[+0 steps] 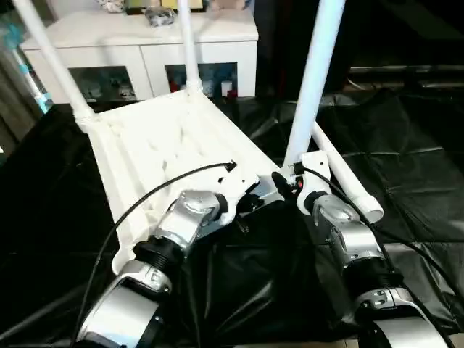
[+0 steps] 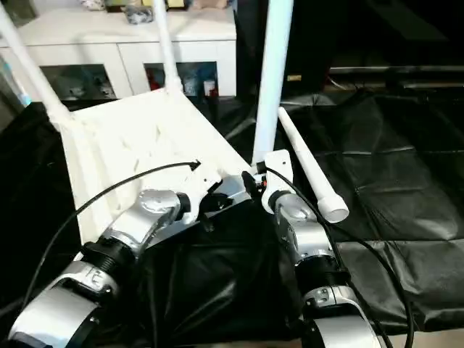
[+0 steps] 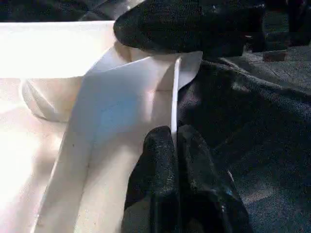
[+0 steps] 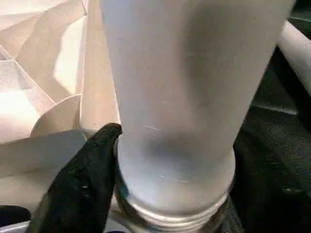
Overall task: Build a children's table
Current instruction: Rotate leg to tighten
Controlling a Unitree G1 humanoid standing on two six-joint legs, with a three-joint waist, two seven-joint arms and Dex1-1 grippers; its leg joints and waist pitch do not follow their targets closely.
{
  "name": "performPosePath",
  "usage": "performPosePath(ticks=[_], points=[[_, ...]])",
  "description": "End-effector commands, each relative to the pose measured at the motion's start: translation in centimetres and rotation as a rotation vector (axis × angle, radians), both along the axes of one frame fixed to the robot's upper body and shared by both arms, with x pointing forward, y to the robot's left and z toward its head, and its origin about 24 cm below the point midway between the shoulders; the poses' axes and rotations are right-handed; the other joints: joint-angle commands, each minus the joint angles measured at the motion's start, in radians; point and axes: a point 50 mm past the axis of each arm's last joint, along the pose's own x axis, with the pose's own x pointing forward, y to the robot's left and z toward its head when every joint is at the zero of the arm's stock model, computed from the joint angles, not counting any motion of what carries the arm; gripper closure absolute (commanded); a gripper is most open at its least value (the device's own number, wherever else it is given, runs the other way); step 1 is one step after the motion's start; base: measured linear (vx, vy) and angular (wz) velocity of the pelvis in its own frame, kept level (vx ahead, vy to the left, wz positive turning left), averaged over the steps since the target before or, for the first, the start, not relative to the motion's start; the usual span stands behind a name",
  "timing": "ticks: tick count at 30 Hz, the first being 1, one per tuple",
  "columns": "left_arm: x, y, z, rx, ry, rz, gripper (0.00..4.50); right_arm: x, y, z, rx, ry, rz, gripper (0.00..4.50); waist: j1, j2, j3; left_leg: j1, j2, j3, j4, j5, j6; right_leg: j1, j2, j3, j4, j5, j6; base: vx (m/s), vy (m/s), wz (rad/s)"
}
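1. At the near corner of the upturned children's table [image 1: 170, 141], the right gripper [image 4: 114, 160] is clamped round the base of an upright white leg [image 1: 313, 80]; the right wrist view shows one black finger [image 4: 85, 179] pressed against the tube just above its threaded end, which sits at the corner socket.
2. Beside it, the left gripper [image 3: 177, 141] is pinched shut on the thin white edge wall of the table; the left wrist view shows both black fingers [image 3: 155, 189] squeezing that rim from either side.
3. Across that same view, another black finger sits at the far end of the rim, near the rounded socket.
4. Both silver forearms reach forward from the bottom of the head views, the left arm [image 1: 145, 279] towards the table's near edge and the right arm [image 1: 355, 254] to the corner, with a black cable [image 1: 156, 188] looping over the left wrist.
5. Ribbed side up, the table lies flat on the black cloth [image 1: 406, 174].
6. Two further legs stand in the far sockets, one at the far left corner [image 1: 54, 58] leaning left, one at the far right corner [image 1: 187, 47].
7. A fourth leg [image 2: 308, 167] lies loose on the cloth just right of the right gripper, its plugged end pointing towards the robot.
8. Beyond the table stands a white cabinet [image 1: 145, 51] with glass doors.
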Motion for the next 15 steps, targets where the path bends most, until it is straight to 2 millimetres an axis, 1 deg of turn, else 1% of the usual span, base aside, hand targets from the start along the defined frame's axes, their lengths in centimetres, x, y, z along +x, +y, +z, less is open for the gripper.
performPosePath(ticks=[1, 2, 3, 4, 5, 6, 7, 8, 9, 10, 11, 12, 13, 14, 15], points=[[0.4, -0.9, 1.1, -0.031, -0.066, 0.005, 4.5, -1.2, 3.9, -0.9, 0.084, 0.046, 0.187, 0.84, -0.018, -0.009, -0.06, 0.032, 0.052, -0.052, -0.087, -0.487, -0.007, 0.018, -0.057, 0.018, -0.101, -0.543, -0.102, 0.0, 0.0, 0.0], [0.3, -0.7, 1.1, -0.031, -0.067, -0.013, 4.5, -1.1, 3.7, -0.7, 0.067, 0.03, 0.194, 0.68, -0.024, -0.009, -0.062, 0.037, 0.053, -0.053, -0.088, -0.513, -0.012, 0.014, -0.058, 0.019, -0.101, -0.533, -0.107, 0.0, 0.0, 0.0], [0.3, -0.7, 1.1, -0.031, -0.067, -0.013, 4.5, -1.1, 3.7, -0.7, 0.067, 0.03, 0.194, 0.68, -0.033, -0.011, -0.061, 0.035, 0.051, -0.053, -0.088, -0.527, -0.013, 0.014, -0.059, 0.019, -0.101, -0.524, -0.117, 0.0, 0.0, 0.0], [0.3, -0.7, 1.1, -0.031, -0.067, -0.013, 4.5, -1.1, 3.7, -0.7, 0.067, 0.03, 0.194, 0.68, -0.038, -0.01, -0.06, 0.033, 0.05, -0.054, -0.088, -0.532, -0.012, 0.016, -0.061, 0.018, -0.101, -0.533, -0.12, 0.0, 0.0, 0.0], [0.1, -0.3, 1.0, -0.032, -0.066, -0.042, 4.5, -1.1, 3.2, -0.5, 0.051, 0.012, 0.223, 0.68, -0.038, -0.01, -0.06, 0.033, 0.05, -0.054, -0.088, -0.532, -0.012, 0.016, -0.061, 0.018, -0.101, -0.533, -0.12, 0.0, 0.0, 0.0], [0.0, -0.1, 1.0, -0.032, -0.066, -0.056, 4.5, -1.2, 2.9, -0.3, 0.044, 0.005, 0.24, 0.68, -0.042, -0.011, -0.061, 0.035, 0.049, -0.052, -0.085, -0.53, -0.006, 0.014, -0.064, 0.02, -0.106, -0.539, -0.124, 0.0, 0.0, 0.0], [-0.5, 1.1, 0.8, -0.03, -0.06, -0.138, 4.5, -1.6, 1.6, 0.4, -0.002, -0.032, 0.364, 0.68, -0.04, -0.013, -0.06, 0.036, 0.049, -0.053, -0.085, -0.528, -0.001, 0.015, -0.064, 0.018, -0.11, -0.545, -0.122, 0.0, 0.0, 0.0], [-0.7, 1.6, 0.7, -0.028, -0.056, -0.164, 4.5, -1.9, 1.2, 0.6, -0.02, -0.042, 0.413, 0.68, -0.038, -0.015, -0.059, 0.034, 0.051, -0.052, -0.087, -0.527, 0.005, 0.019, -0.064, 0.02, -0.109, -0.542, -0.119, 0.0, 0.0, 0.0], [-1.0, 2.4, 0.7, -0.027, -0.044, -0.208, 4.5, -2.3, 0.4, 0.9, -0.043, -0.048, 0.471, 0.68, -0.037, -0.016, -0.063, 0.027, 0.054, -0.05, -0.088, -0.502, 0.016, 0.021, -0.067, 0.029, -0.102, -0.517, -0.119, 0.0, 0.0, 0.0], [-1.1, 2.6, 0.7, -0.027, -0.039, -0.221, 4.5, -2.4, 0.1, 1.0, -0.049, -0.049, 0.484, 0.68, -0.037, -0.015, -0.064, 0.022, 0.053, -0.047, -0.087, -0.47, 0.026, 0.022, -0.069, 0.033, -0.098, -0.494, -0.134, 0.0, 0.0, 0.0], [-1.2, 2.7, 0.7, -0.027, -0.036, -0.23, 4.5, -2.5, -0.1, 1.1, -0.052, -0.05, 0.494, 0.68, -0.037, -0.015, -0.064, 0.022, 0.053, -0.047, -0.087, -0.47, 0.026, 0.022, -0.069, 0.033, -0.098, -0.494, -0.134, 0.0, 0.0, 0.0], [-1.5, 3.5, 0.7, -0.03, -0.027, -0.274, 4.5, -2.8, -1.0, 1.4, -0.066, -0.051, 0.532, 0.68, -0.036, -0.014, -0.067, 0.021, 0.055, -0.045, -0.086, -0.431, 0.034, 0.023, -0.069, 0.035, -0.091, -0.444, -0.166, 0.0, 0.0, 0.0], [-1.7, 3.9, 0.8, -0.029, -0.02, -0.298, 4.5, -3.0, -1.5, 1.6, -0.075, -0.051, 0.558, 0.68, -0.032, -0.017, -0.068, 0.022, 0.057, -0.042, -0.085, -0.413, 0.04, 0.023, -0.066, 0.036, -0.088, -0.416, -0.181, 0.0, 0.0, 0.0], [-1.7, 3.9, 0.8, -0.029, -0.02, -0.298, 4.5, -3.0, -1.5, 1.6, -0.075, -0.051, 0.558, 0.68, -0.031, -0.016, -0.068, 0.022, 0.058, -0.041, -0.085, -0.404, 0.043, 0.023, -0.067, 0.038, -0.085, -0.403, -0.188, 0.0, 0.0, 0.0], [-1.9, 4.3, 0.9, -0.027, -0.013, -0.325, 4.5, -3.1, -2.0, 1.8, -0.087, -0.052, 0.582, 0.68, -0.031, -0.016, -0.067, 0.022, 0.057, -0.038, -0.084, -0.4, 0.047, 0.022, -0.066, 0.039, -0.086, -0.397, -0.193, 0.0, 0.0, 0.0]])
